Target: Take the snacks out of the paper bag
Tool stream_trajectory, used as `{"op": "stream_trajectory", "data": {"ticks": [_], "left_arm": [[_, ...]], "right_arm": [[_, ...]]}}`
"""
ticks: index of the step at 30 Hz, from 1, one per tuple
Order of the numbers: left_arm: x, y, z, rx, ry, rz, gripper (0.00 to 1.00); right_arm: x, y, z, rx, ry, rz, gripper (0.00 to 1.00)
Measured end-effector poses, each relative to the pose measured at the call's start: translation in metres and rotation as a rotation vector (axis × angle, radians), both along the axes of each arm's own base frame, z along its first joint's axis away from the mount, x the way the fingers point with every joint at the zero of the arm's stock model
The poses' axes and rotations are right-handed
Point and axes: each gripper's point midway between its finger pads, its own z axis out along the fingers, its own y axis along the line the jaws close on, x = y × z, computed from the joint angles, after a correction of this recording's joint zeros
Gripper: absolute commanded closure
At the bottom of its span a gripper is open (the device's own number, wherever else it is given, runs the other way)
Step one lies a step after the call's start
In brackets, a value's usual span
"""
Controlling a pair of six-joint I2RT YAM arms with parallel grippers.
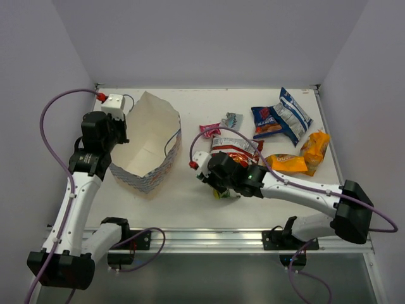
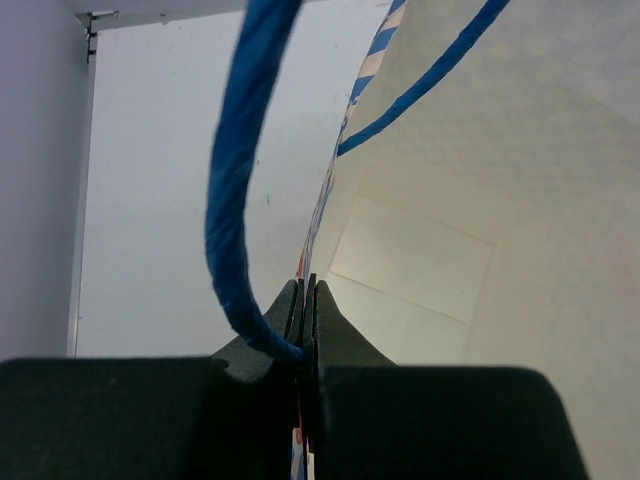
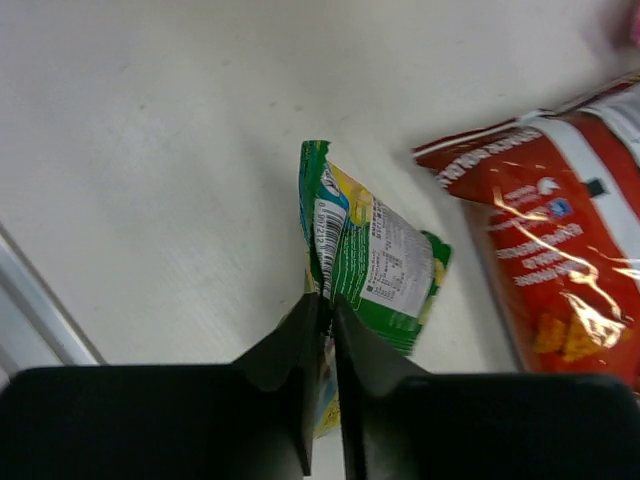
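The bag [image 1: 147, 145] sits open on the bench [image 1: 183, 202], its left wall pinched tight in the left pincer [image 2: 308, 292]. Right of the bag, the right pincer [image 3: 328, 308] clamps the green packet [image 3: 378, 262] by its edge, just beside the red packet [image 3: 565, 270]. Farther right of the bag lie the blue packet [image 1: 266, 121], the blue-white packet [image 1: 293, 114] and two orange packets [image 1: 315, 147] [image 1: 286, 163].

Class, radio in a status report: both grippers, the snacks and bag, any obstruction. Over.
Left gripper shut on paper bag rim. Right gripper shut on green packet, outside the bag. Red-silver packet close beside it, not touching.
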Motion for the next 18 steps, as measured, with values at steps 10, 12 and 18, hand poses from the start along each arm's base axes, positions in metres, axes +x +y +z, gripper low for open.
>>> {"op": "stream_trajectory", "data": {"ticks": [10, 12, 18], "left_arm": [[0.001, 0.005, -0.002, -0.057, 0.011, 0.036, 1.0], [0.002, 0.006, -0.003, -0.068, 0.016, 0.041, 1.0], [0.014, 0.005, -0.009, -0.132, 0.045, 0.058, 1.0]], "right_arm": [[-0.054, 0.05, 0.015, 0.103, 0.164, 0.198, 0.06], [-0.054, 0.047, 0.039, 0.157, 0.137, 0.191, 0.01], [-0.036, 0.017, 0.13, 0.361, -0.01, 0.08, 0.01]]}}
